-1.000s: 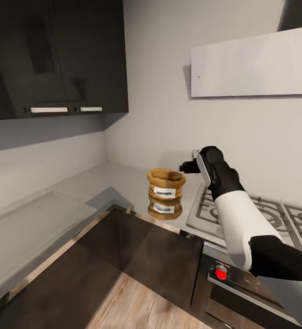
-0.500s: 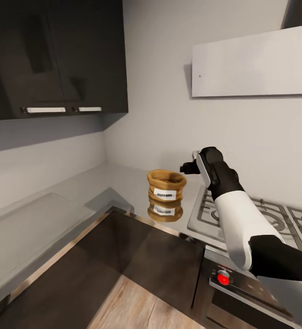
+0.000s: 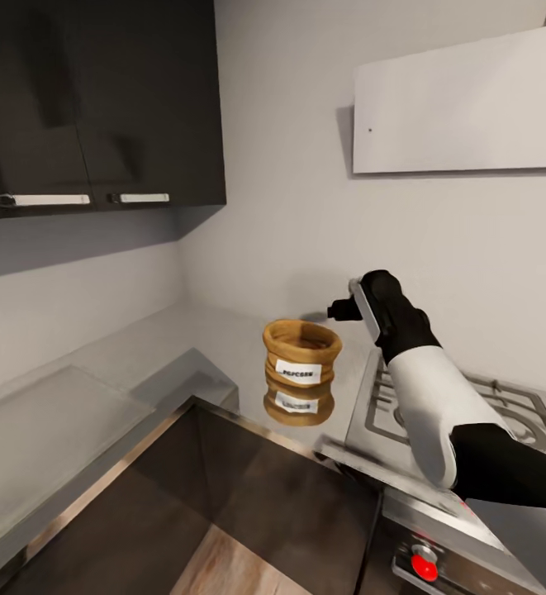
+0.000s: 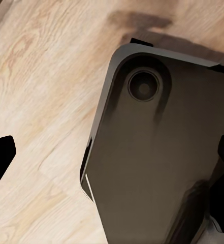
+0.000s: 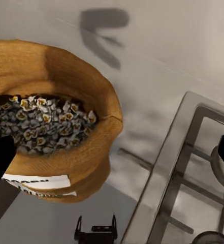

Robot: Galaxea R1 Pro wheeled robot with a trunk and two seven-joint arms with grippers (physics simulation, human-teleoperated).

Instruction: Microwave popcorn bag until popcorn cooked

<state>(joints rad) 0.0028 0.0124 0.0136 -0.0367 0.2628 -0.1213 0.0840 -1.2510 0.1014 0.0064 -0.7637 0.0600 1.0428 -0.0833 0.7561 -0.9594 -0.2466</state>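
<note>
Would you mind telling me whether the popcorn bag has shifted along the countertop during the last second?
No. The popcorn bag stands just as near the stove grate and the countertop edge as before; the camera moved, not the bag.

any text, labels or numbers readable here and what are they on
White label on the squat mustard-tan popcorn bag: dark capital letters, too blurred to read for certain; possibly "POPCORN".
Same label seen from the right wrist: cut off at an angle, unreadable.
Mirror image of the label in the reflective grey countertop: unreadable.
Red round knob on the stove front: no marking legible.
No other text shows.
</note>
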